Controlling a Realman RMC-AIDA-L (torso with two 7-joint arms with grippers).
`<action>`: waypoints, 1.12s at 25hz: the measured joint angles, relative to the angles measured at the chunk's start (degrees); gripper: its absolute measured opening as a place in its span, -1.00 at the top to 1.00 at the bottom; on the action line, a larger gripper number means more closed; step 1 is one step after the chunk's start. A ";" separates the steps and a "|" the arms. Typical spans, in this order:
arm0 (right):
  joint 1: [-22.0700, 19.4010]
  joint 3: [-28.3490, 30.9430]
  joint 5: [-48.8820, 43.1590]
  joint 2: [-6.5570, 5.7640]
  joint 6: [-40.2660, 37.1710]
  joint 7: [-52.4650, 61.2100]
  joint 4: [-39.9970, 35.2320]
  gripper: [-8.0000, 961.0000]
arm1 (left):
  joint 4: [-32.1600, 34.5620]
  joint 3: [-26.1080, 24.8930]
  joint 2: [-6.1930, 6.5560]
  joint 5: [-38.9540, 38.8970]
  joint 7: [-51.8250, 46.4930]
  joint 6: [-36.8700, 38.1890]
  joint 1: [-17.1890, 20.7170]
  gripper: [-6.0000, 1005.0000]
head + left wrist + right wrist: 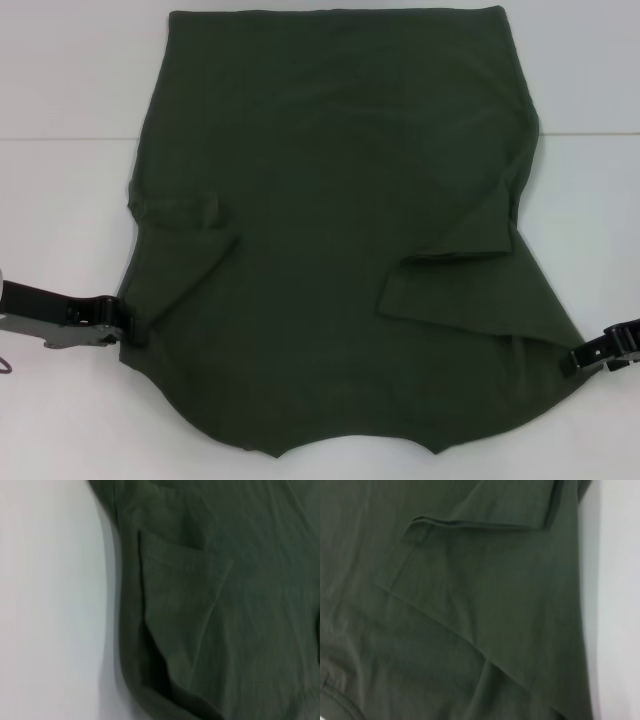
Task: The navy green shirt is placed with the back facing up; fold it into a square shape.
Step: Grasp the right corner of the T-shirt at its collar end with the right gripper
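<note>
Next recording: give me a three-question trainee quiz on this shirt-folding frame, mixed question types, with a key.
1. True or false: both sleeves of the navy green shirt are folded inward over its body.
2. Where is the left hand?
A. at the shirt's edge, near corner on the robot's left
B. over the shirt's middle
C. at the far edge
3. Fill in: the right hand is at the shirt's ___ corner on the robot's right.

Key: 1 true; 2 A; 3 near.
</note>
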 joint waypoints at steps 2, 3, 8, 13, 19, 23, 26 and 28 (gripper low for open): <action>0.11 -0.08 -0.84 0.15 0.05 0.04 0.06 -0.71 | 0.00 0.02 0.00 0.00 0.00 0.00 0.00 0.93; 0.18 -0.08 -1.34 0.25 0.12 0.09 0.08 -0.71 | -0.01 0.02 0.00 0.00 0.00 0.00 0.00 0.93; 0.30 0.03 -2.06 0.35 0.56 0.35 0.09 -0.71 | -0.01 0.03 -0.06 0.00 0.00 0.00 0.00 0.93; 0.51 -0.06 -2.00 0.35 0.62 0.35 0.09 -0.71 | -0.01 0.03 -0.08 0.00 0.00 0.00 -0.13 0.93; 1.08 -0.17 -1.94 0.47 0.63 0.35 0.07 -0.71 | 0.00 0.02 -0.09 0.00 0.00 0.00 -0.17 0.93; 1.24 -0.43 -2.06 0.55 0.63 0.35 0.07 -0.71 | 0.00 0.02 -0.09 0.00 0.00 0.00 -0.18 0.93; 1.38 -0.44 -2.08 0.55 0.63 0.38 0.06 -0.71 | -0.01 0.02 -0.09 0.00 0.00 0.00 -0.19 0.93; 1.42 -0.43 -2.10 0.54 0.63 0.42 0.07 -0.71 | -0.01 0.02 -0.09 0.00 0.00 0.00 -0.23 0.93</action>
